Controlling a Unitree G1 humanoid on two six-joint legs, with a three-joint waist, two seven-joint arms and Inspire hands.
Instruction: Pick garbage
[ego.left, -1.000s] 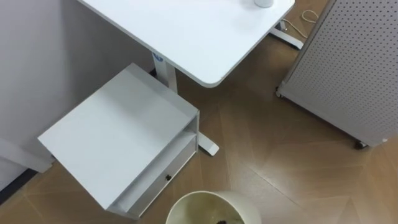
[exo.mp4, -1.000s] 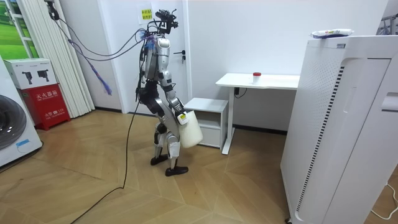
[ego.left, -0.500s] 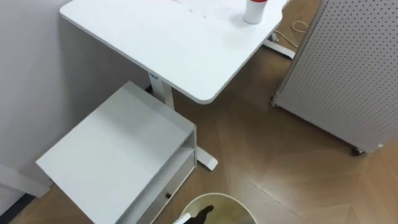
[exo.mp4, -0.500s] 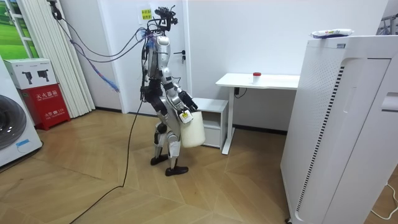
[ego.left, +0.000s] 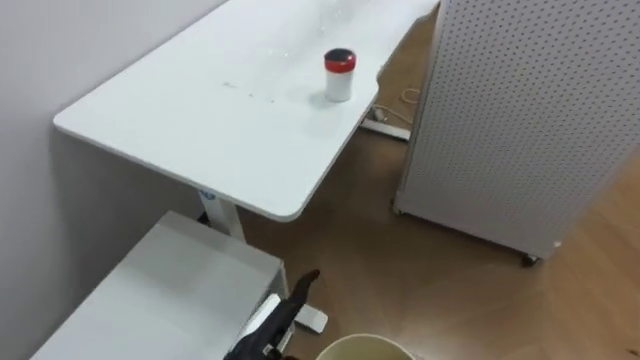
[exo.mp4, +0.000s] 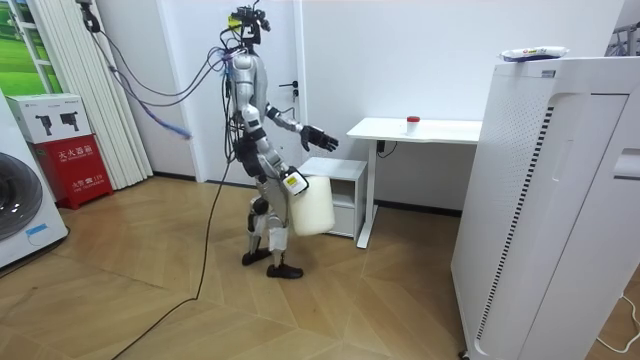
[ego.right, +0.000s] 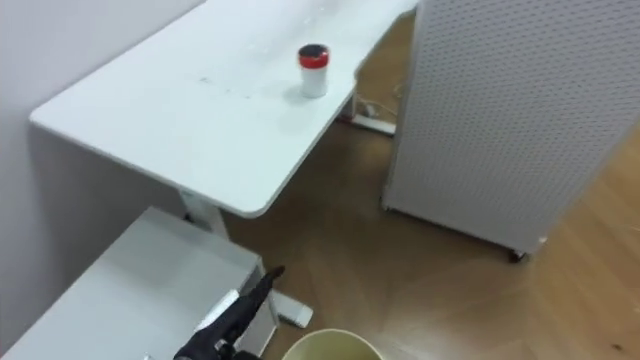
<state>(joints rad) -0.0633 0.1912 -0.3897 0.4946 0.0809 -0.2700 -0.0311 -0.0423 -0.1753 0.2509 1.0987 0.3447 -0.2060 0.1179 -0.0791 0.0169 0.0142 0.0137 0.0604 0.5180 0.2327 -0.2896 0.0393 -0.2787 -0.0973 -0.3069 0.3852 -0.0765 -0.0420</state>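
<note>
Nearest to me, at the lower edge of the left eye view, I see the pale rim of the bin (ego.left: 366, 346). In the room view this bin hangs at the robot's right hand (exo.mp4: 290, 184), low at its hip; how that hand holds it I cannot tell from here. What is inside the bin I also cannot see.

Just beside the rim, the left hand (ego.left: 276, 324) comes in from the lower left. Its fingers are stretched out straight and it holds nothing. In the room view the same arm is lifted forward, toward the desk, with the palm open.

Under the hand stands the low white cabinet (ego.left: 150, 310), and the robot stands upright next to it. Behind the cabinet is the white desk (ego.left: 210, 120). On the desk, about midway along it, stands one small white container with a red lid (ego.left: 339, 75), upright and alone. I judge that this is the garbage to pick. It is well apart from the left hand, and nothing touches it.

To the right of the desk is a white perforated panel (ego.left: 530, 110) on wheels, and a light cable (ego.left: 405, 97) lies on the floor between them.

So I think the task is at an early part: the bin is brought, but the reach, the grasp and the drop into the bin are not yet done
</note>
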